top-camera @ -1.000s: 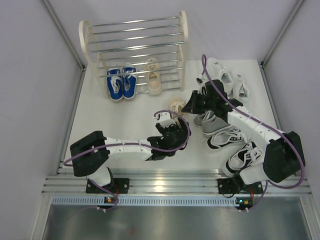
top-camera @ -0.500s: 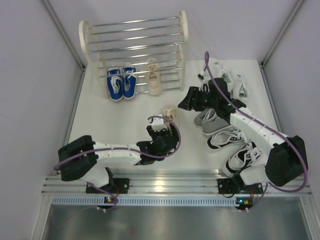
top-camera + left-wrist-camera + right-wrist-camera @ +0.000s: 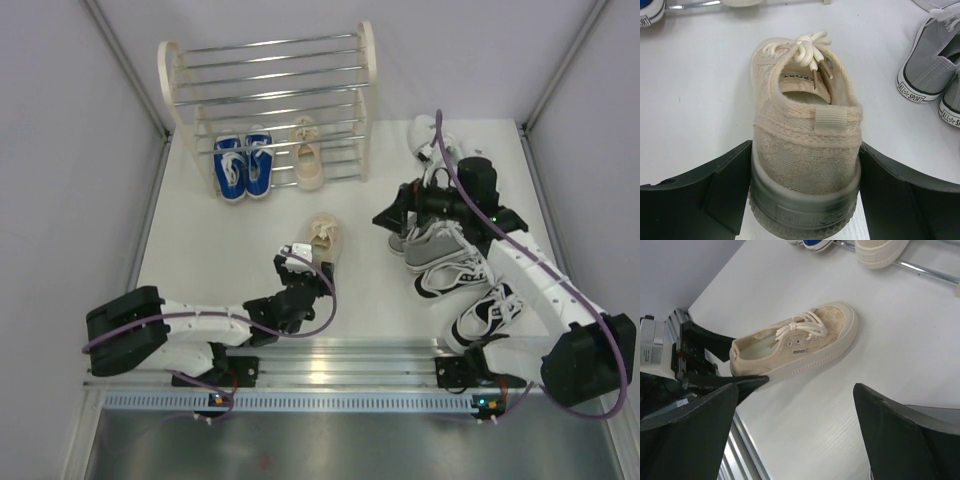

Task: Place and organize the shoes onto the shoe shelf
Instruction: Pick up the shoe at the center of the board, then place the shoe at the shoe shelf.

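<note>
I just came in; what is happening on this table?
Two robot arms are filling a shoe shelf. The left pincer grips the heel of a beige shoe held above the table. The right pincer hangs open and empty. The blue pair and the other beige shoe sit on the lowest tier; grey shoes, black-and-white shoes and white shoes wait on the right.

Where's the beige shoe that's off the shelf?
The beige shoe is held above mid-table in the top view, heel in the left gripper, grey shoes to the right.
</note>
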Controlling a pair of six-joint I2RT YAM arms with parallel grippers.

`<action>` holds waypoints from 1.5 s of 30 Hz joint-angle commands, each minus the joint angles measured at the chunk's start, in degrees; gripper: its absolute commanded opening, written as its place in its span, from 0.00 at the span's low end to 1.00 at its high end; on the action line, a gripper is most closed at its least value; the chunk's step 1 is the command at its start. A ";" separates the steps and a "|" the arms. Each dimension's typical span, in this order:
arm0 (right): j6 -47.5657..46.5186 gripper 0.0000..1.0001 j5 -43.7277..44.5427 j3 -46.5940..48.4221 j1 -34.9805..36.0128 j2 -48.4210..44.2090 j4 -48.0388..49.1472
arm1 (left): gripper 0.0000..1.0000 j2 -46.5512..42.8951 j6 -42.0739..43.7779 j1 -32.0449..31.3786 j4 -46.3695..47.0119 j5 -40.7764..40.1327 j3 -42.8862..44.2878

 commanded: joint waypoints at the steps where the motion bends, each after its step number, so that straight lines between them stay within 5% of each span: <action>1: -8.08 1.00 -9.05 -2.74 -3.90 -4.58 3.00 | 0.00 -3.53 12.35 1.18 19.04 1.90 -1.94; 12: -4.22 1.00 -20.38 -13.82 -22.44 -12.58 14.16 | 0.00 -6.18 13.43 7.34 21.07 8.50 -1.68; 20: -2.90 0.99 -24.95 -16.28 -31.23 -13.99 16.10 | 0.00 2.08 14.31 9.62 23.53 10.44 5.52; 29: -2.28 0.99 -26.01 -16.81 -34.05 -14.70 16.45 | 0.00 13.94 16.16 12.08 25.03 6.05 18.88; 45: 0.18 0.99 -28.30 -17.07 -37.83 -14.17 18.03 | 0.00 29.50 15.98 19.91 24.41 10.26 37.34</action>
